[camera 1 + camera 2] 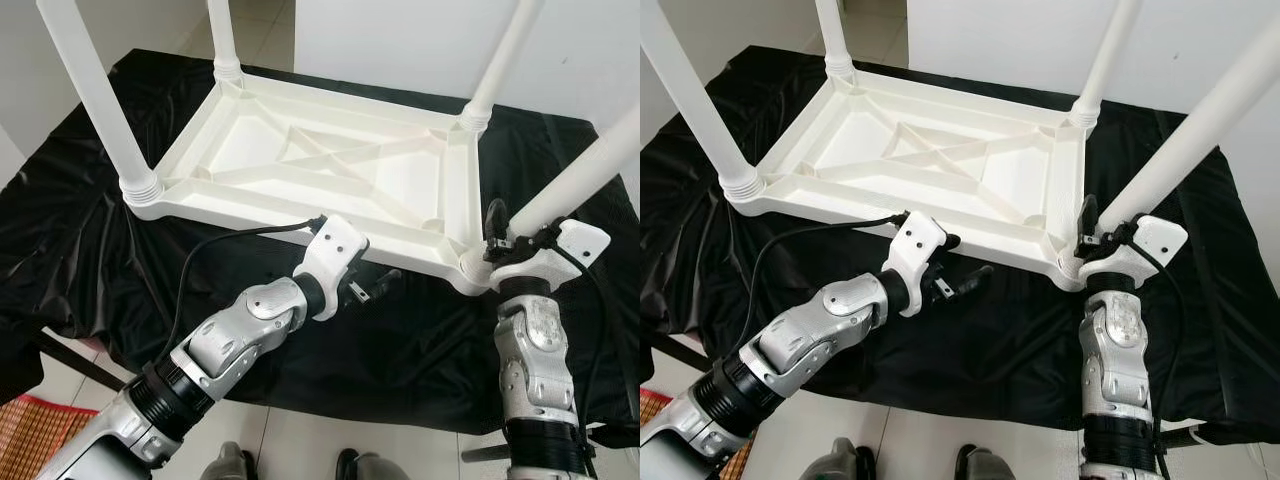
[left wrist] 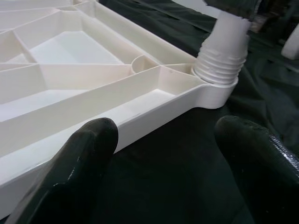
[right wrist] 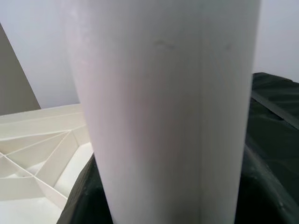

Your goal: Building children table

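My arms are silver, jointed, with black ribbed cuffs. White wrist housings carry my left end effector (image 1: 378,288) and right end effector (image 1: 494,240); black cables loop behind.

Your left arm reaches forward from lower left, elbow bent, wrist angled toward centre. Left gripper (image 1: 375,288) hovers low, fingers (image 2: 74,172) spread apart, nothing between them, black cable looping off wrist. Your right arm rises near vertical at lower right, forearm straight up. Right gripper (image 1: 1102,232) at top of it, fingers clamped around white table leg (image 1: 1180,140) just above its base.
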